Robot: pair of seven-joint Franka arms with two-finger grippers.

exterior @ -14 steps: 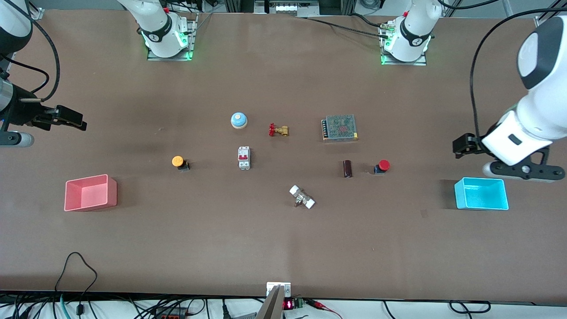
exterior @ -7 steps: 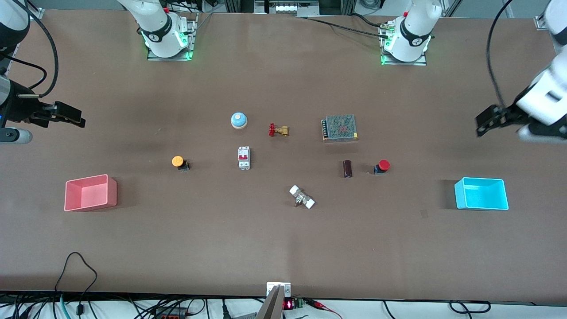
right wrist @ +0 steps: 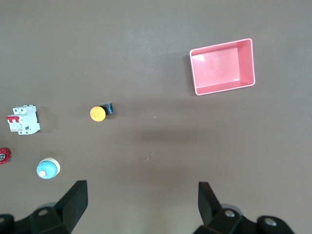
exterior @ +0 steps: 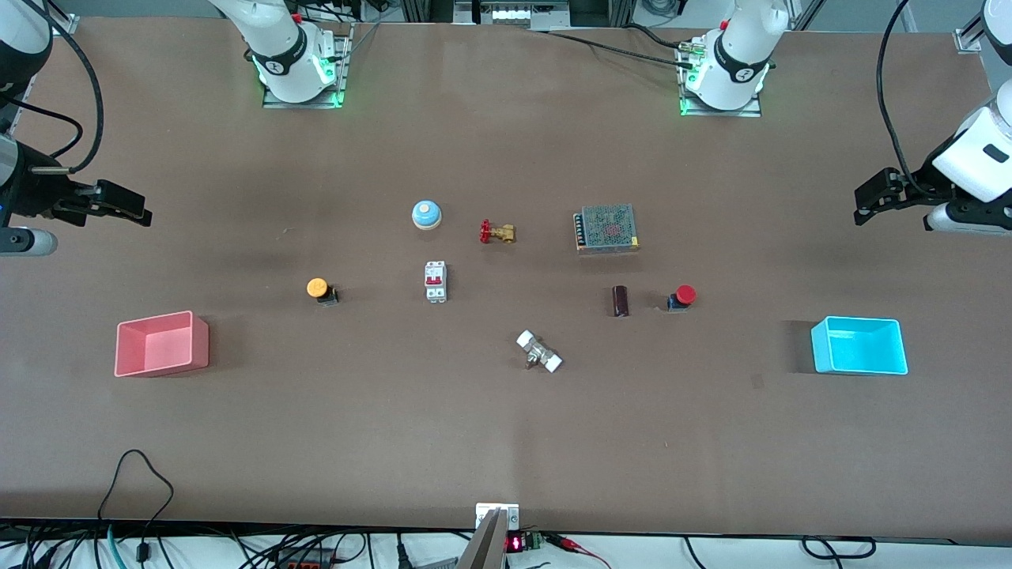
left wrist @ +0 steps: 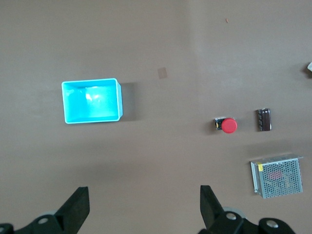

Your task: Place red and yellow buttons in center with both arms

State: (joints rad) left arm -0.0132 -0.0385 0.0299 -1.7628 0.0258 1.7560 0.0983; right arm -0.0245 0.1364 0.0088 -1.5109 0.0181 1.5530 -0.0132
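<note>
on the tabletop (exterior: 506, 427), red button (exterior: 681, 298) and yellow button (exterior: 321, 290), both tipped sideways

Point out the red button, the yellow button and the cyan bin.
red button (exterior: 685, 294), front view, on its round red cap.
yellow button (exterior: 317, 288), front view, on its orange-yellow cap.
cyan bin (exterior: 859, 367), front view, on the wall facing the camera.

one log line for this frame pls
left gripper: open, above table edge | right gripper: open, above table edge | red button, yellow button: untouched
</note>
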